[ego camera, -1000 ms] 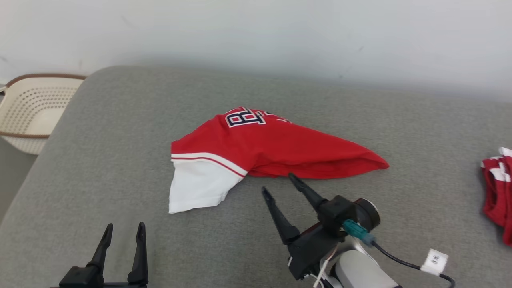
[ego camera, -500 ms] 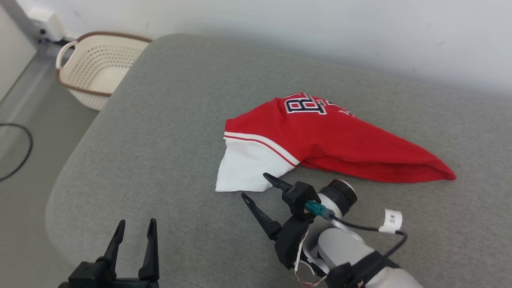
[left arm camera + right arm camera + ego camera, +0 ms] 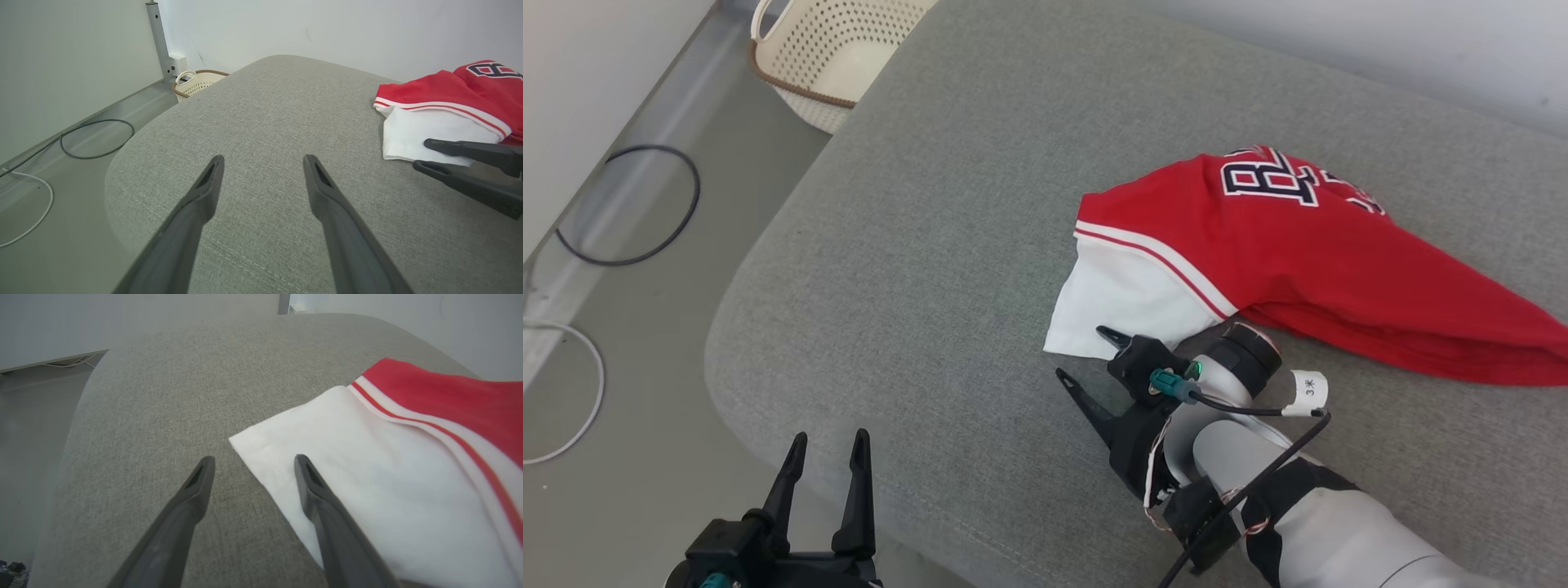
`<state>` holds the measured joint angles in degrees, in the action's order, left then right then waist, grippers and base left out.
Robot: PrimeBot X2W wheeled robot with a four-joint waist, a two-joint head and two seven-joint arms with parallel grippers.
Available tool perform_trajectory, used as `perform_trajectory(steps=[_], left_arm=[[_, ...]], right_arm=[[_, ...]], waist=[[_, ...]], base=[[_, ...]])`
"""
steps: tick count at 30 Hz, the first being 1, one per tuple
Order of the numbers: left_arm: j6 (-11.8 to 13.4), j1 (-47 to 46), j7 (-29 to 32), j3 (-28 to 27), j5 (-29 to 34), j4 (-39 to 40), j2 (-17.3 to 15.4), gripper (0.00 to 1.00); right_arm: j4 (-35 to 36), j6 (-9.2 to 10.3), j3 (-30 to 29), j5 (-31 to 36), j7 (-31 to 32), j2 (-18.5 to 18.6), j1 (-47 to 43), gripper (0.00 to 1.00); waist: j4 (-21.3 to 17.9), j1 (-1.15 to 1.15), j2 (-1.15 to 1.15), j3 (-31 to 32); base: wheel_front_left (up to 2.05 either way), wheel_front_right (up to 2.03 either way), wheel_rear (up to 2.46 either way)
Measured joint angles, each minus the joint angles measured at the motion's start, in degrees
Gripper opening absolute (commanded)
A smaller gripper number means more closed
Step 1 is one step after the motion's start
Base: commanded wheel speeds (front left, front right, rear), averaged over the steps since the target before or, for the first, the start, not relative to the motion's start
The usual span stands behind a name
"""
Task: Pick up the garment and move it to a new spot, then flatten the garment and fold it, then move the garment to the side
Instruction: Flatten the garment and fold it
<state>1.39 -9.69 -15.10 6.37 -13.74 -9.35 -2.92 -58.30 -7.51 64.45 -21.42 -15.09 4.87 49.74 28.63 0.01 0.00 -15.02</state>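
As my head swung left, my right fingers (image 3: 1111, 337), spread wide, shifted along the garment (image 3: 1298, 245) to its white sleeve (image 3: 1127, 294); nothing was pinched yet. Grasping there seemed next.

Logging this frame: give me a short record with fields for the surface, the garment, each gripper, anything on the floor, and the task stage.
surface: grey cushion
clothing: red and white garment, bunched, not folded, lying on the cushion
left arm: left gripper open, empty, near the cushion's front edge, apart from the garment
right arm: right gripper open, empty, at the garment's white end; contact unclear
floor: basket beyond the cushion; dark cable in a loop
stage: garment not yet picked up
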Motion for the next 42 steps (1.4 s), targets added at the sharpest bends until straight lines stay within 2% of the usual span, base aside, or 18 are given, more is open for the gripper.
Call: perform_trajectory(steps=[9, 11, 12, 13, 14, 17, 21, 28, 34, 42], left_arm=[[0.73, -0.94, 0.0, 1.08, -0.99, 0.16, 0.01, 1.0], [0.71, -0.91, 0.0, 1.05, -1.13, 0.13, 0.01, 1.0], [0.7, -0.92, 0.0, 1.02, -1.14, 0.12, 0.01, 1.0], [0.7, -0.92, 0.0, 1.01, -1.2, 0.1, 0.01, 1.0], [0.7, -0.92, 0.0, 0.98, -1.21, 0.09, 0.01, 1.0], [0.66, -0.91, 0.0, 0.81, -1.31, 0.03, 0.01, 1.0], [0.62, -0.89, 0.0, 0.89, -1.36, -0.03, 0.02, 1.0], [0.16, -0.69, 0.0, 1.12, -1.27, -0.53, 0.02, 1.0], [-0.34, 0.09, 0.0, 1.78, -1.27, -1.52, 0.04, 1.0], [-0.36, 1.58, 0.0, 2.18, -1.37, -2.55, 0.03, 1.0]], right_arm=[[-7.31, 0.0, 1.0, 2.07, -0.07, -0.54, 3.76, 1.0], [-8.73, -0.01, 0.76, 2.36, -0.08, -0.9, 4.55, 0.82], [-9.4, -0.01, 0.46, 2.43, -0.1, -1.04, 5.01, 0.49], [-9.91, -0.01, -0.03, 2.55, -0.12, -1.18, 5.35, 0.31], [-10.4, -0.01, -0.52, 2.59, -0.12, -1.29, 5.72, 0.0], [-10.89, -0.01, -1.99, 3.0, -0.09, -1.32, 6.36, 0.0], [-8.06, -0.01, -4.7, 3.88, 0.01, -1.32, 7.0, 0.0], [4.52, -0.01, -13.43, 5.91, 0.0, -1.18, 8.24, 0.0], [12.88, -0.01, -19.75, 6.9, 0.0, -1.4, 13.26, 0.0], [15.81, -0.01, -27.42, 7.51, 0.0, -1.68, 20.93, 0.0]], waist=[[2.58, -0.01, 0.0, -2.26], [2.82, -0.01, 0.0, -2.56], [2.91, -0.01, 0.0, -2.68], [2.97, -0.01, 0.0, -2.77], [2.98, -0.01, 0.0, -2.83], [2.86, -0.01, 0.0, -2.89], [2.4, -0.01, 0.0, -2.61], [0.97, -0.01, 0.0, -1.03], [0.06, -0.01, 0.0, 0.84], [-0.22, -0.01, 0.0, 3.62]], base=[[0.0, 0.0, 0.0], [0.0, 0.0, 0.0], [0.0, 0.0, 0.0], [0.0, 0.0, 0.0], [0.0, 0.0, 0.0], [0.0, 0.0, 0.0], [0.0, 0.0, 0.0], [0.0, 0.0, 0.0], [0.0, 0.0, 0.0], [0.0, 0.0, 0.0]])
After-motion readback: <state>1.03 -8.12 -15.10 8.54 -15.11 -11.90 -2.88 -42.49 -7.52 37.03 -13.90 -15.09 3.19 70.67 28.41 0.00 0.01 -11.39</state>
